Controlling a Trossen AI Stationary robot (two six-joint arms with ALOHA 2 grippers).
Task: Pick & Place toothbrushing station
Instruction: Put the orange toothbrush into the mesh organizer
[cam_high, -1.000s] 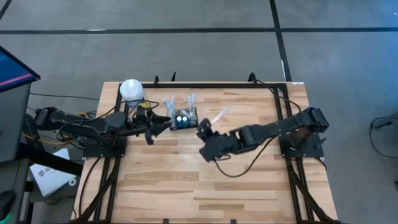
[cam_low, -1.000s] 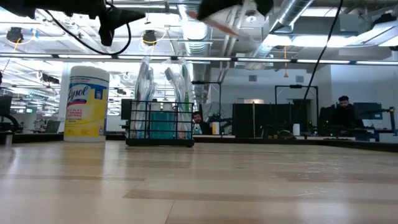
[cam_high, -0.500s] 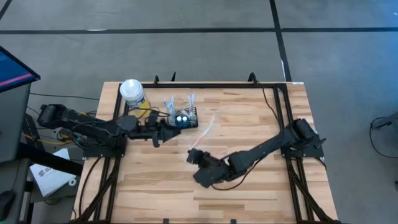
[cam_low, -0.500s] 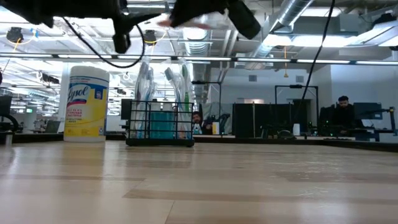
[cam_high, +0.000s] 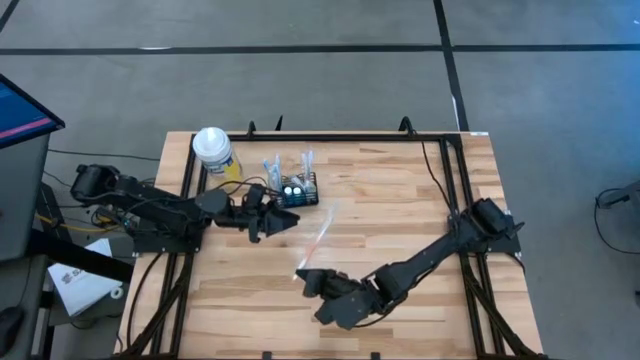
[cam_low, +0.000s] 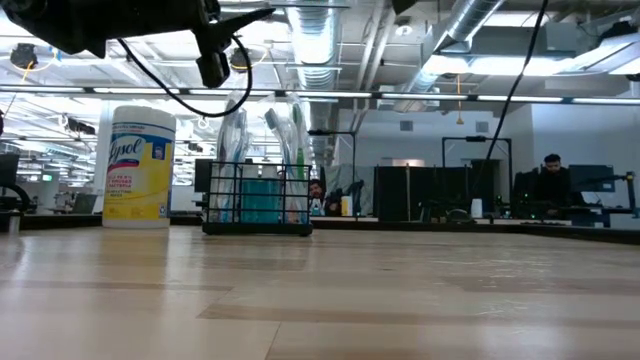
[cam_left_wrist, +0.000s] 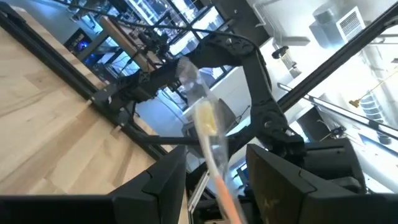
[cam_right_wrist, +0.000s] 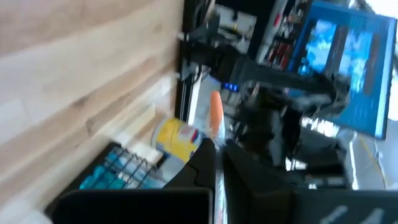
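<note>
Wooden surface (cam_high: 400, 200) slats run under everything. At its far left the toothbrushing station (cam_high: 295, 190) stands untouched beside the yellow canister (cam_high: 212, 148). My right hand (cam_high: 308, 280), clenched on a wrapped toothbrush (cam_high: 320, 235), has swung toward the near edge, away from the station. My left hand (cam_high: 280, 222), released, has edged in beside it. I judge a handover is coming.
</note>
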